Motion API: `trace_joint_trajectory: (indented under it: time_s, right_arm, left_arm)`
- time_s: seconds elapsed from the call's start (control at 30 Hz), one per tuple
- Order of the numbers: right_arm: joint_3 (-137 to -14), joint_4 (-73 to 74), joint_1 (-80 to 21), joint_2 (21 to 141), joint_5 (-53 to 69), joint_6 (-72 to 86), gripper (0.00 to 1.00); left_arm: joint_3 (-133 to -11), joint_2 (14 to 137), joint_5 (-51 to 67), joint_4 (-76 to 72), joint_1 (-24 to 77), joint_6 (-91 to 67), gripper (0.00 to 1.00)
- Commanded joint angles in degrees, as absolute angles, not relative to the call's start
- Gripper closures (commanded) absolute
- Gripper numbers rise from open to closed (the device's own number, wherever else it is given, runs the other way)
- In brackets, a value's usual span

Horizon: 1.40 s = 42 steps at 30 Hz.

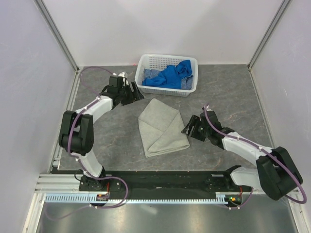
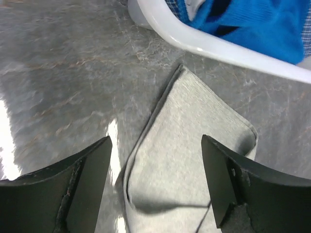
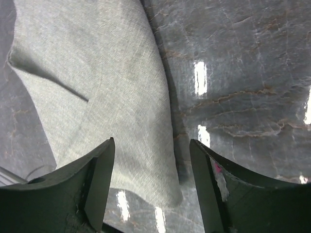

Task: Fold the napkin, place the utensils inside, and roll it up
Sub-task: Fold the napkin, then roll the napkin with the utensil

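Note:
The napkin (image 1: 160, 127) lies folded on the dark table, a grey-beige cloth with its layers overlapping towards a broad near end. My left gripper (image 1: 137, 93) hovers just beyond the napkin's far corner, open, with nothing between its fingers. In the left wrist view the napkin (image 2: 194, 121) spreads below the open left gripper (image 2: 155, 145). My right gripper (image 1: 187, 127) stands open beside the napkin's right edge. The right wrist view shows the napkin (image 3: 97, 73) and its near corner under the open right gripper (image 3: 151, 145). The utensils are out of view.
A white perforated basket (image 1: 146, 60) holding bright blue cloths (image 1: 170, 75) stands at the back, just beyond the napkin. Its rim (image 2: 204, 46) and a blue cloth (image 2: 262, 24) are close ahead of the left gripper. White walls enclose the table.

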<state>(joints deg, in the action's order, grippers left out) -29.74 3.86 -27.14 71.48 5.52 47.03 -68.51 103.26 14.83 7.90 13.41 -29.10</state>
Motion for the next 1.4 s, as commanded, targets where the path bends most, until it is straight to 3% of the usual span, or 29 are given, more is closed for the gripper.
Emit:
trace_joint_trajectory:
  time_s: [0.0,0.17,0.43,0.8,1.07,1.37]
  right_arm:
    - [-29.1,7.5,-27.1,67.9,7.4,44.3,0.29]
    - [-26.5,6.7,-27.2,66.5,8.7,41.0,0.34]
    - [-26.5,5.4,-27.2,69.3,9.8,38.7,0.45]
    - [-25.4,6.2,-27.2,70.1,10.4,36.3,0.56]
    - [-25.8,6.9,-27.4,69.5,9.7,36.2,0.57]
    - [-26.3,7.3,-27.9,70.4,8.8,35.9,0.58]
  left_arm:
    - [-60.3,90.0,9.1,9.6,14.2,-27.8,0.18]
    - [-44.4,78.4,12.6,6.0,16.5,-31.8,0.18]
    - [-30.6,66.8,18.1,4.7,21.1,-38.4,0.19]
    - [-23.1,63.2,22.0,4.5,26.4,-44.6,0.19]
    - [-20.5,62.0,23.8,6.2,27.9,-46.2,0.20]
    - [-17.9,62.8,27.3,-1.9,28.8,-51.0,0.20]
